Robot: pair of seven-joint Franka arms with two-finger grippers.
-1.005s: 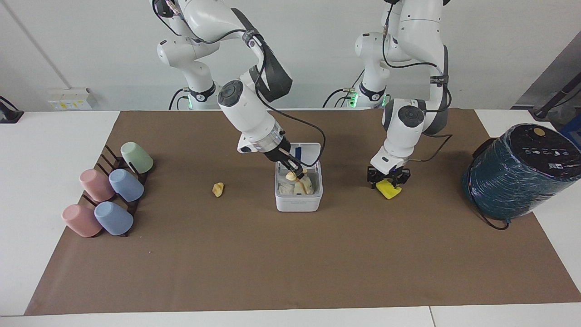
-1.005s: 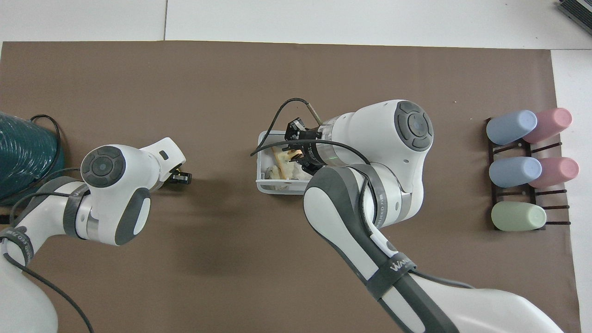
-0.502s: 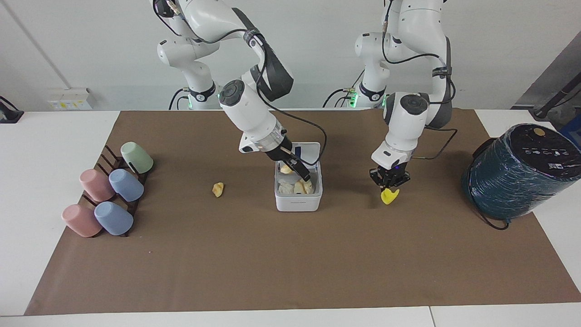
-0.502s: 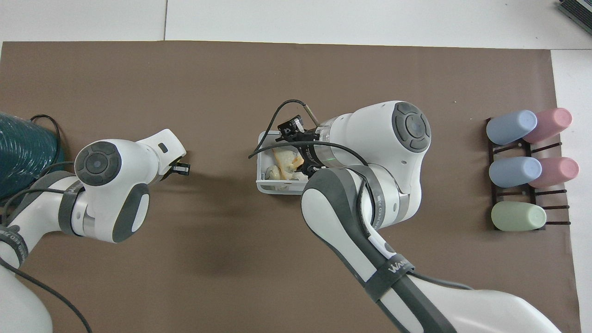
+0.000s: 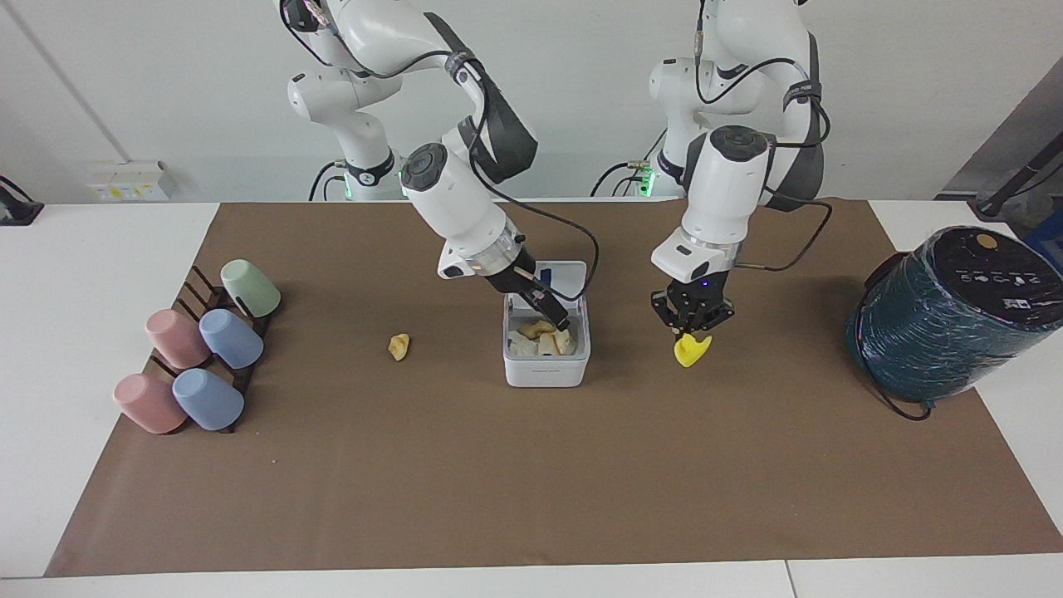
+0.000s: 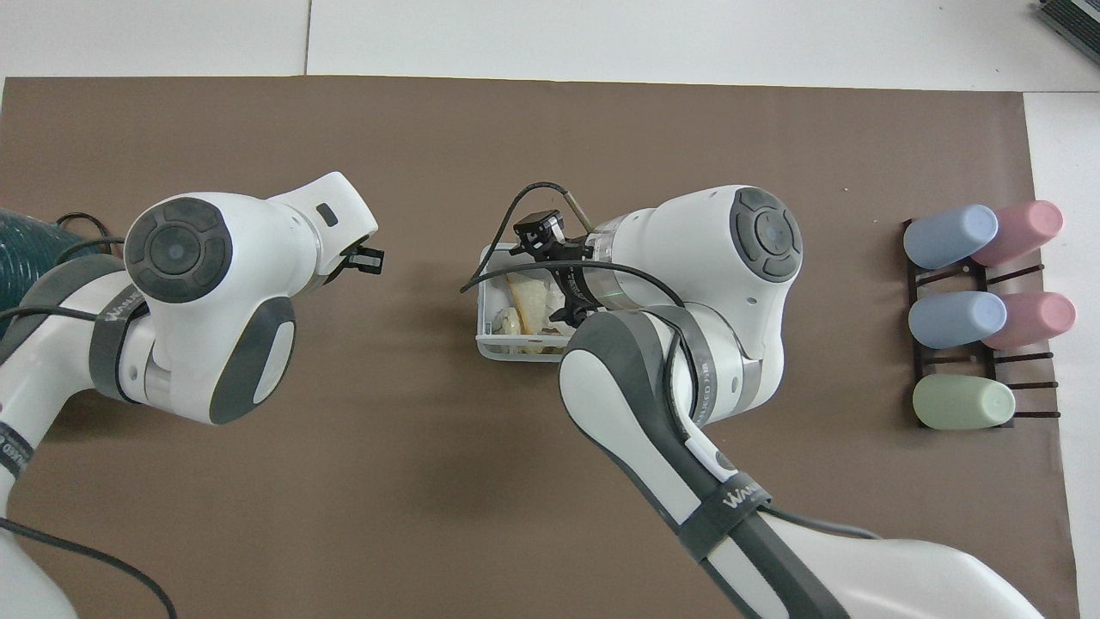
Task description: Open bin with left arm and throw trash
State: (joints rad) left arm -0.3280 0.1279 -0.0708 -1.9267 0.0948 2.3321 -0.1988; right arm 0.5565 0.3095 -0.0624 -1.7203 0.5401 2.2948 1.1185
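Note:
The white bin (image 5: 546,372) stands mid-mat with its lid (image 5: 567,278) swung open toward the robots. My right gripper (image 5: 555,319) hovers above it, open, and a tan lump (image 5: 541,329) lies among pale scraps just beneath its fingers. A second tan lump (image 5: 399,346) lies on the mat beside the bin, toward the right arm's end. My left gripper (image 5: 691,334) is shut on the yellow piece (image 5: 690,350), which hangs above the mat beside the bin. In the overhead view the bin (image 6: 507,350) is half covered by the right arm, and the left gripper (image 6: 368,258) hides the yellow piece.
A big dark teal cylinder (image 5: 947,316) lies at the left arm's end of the table. A rack of pastel cups (image 5: 203,349) stands at the right arm's end. Brown mat (image 5: 531,482) covers the table.
My left gripper has lifted the yellow piece off the mat and carried it a little toward the bin. The tan lump has dropped from my right gripper into the bin.

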